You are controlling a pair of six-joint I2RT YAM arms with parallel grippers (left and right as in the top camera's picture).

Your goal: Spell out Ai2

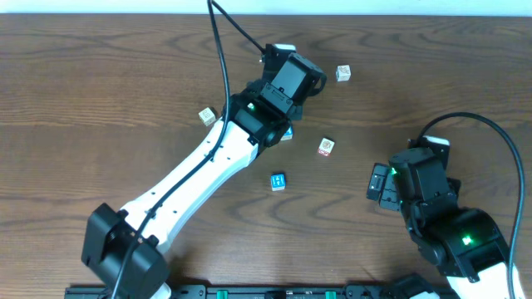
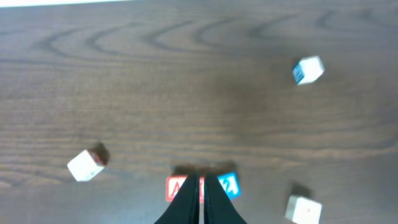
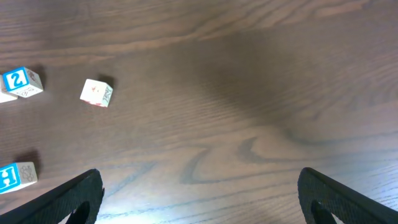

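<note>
A red A block and a blue 2 block sit side by side on the table. My left gripper is shut and empty, its tips over the gap between them. In the overhead view the left gripper covers the A block, and only a corner of the 2 block shows. The 2 block also shows in the right wrist view. Another blue block with a white mark lies alone nearer the front, also in the right wrist view. My right gripper is open and empty, as the right wrist view shows.
A white block with a red mark lies right of the pair. A white block lies at the back right and a beige block lies left of the left arm. Cables trail over the table's back.
</note>
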